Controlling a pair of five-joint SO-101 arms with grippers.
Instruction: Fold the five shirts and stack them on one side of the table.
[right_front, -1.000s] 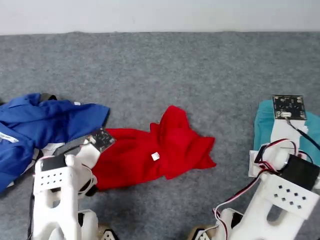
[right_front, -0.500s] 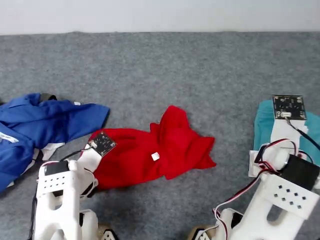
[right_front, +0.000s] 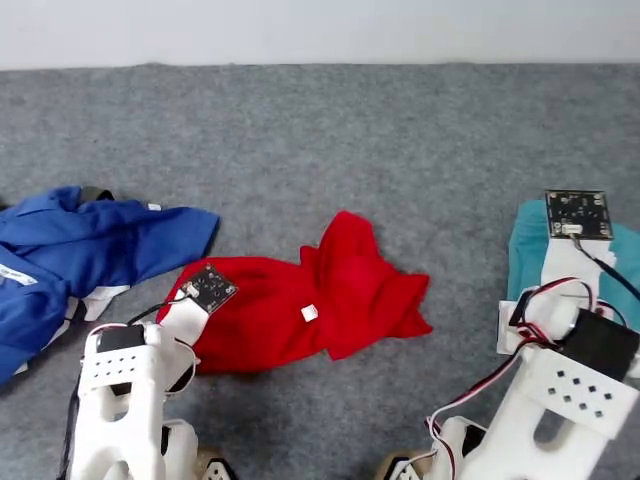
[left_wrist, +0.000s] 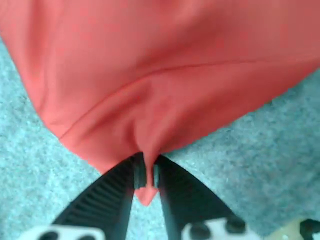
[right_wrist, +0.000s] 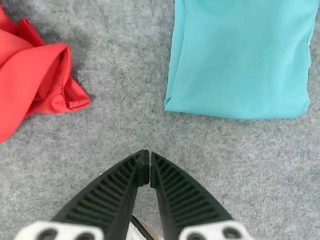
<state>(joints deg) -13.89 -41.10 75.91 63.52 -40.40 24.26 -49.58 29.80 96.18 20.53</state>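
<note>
- The crumpled red cloth shirt (right_front: 310, 305) lies in a heap near the middle of the grey felt surface (right_front: 400, 130), unfolded.
- The left claw (left_wrist: 146, 172) is pinched tight on a lower corner of the red shirt, at the heap's end nearest the left arm; a small tip of fabric pokes out between its jaws.
- The right claw (right_wrist: 149, 160) is closed on nothing and hangs over bare felt between the red shirt and the neatly folded teal shirt (right_wrist: 240, 55), which lies at the right side of the surface.
- A rumpled blue shirt (right_front: 90, 250) waits at the left edge.
- Judged step: spreading the red shirt flat before folding it.
- The next move likely calls for the right claw to open and take an opposite corner, so that both arms can pull the cloth taut.
</note>
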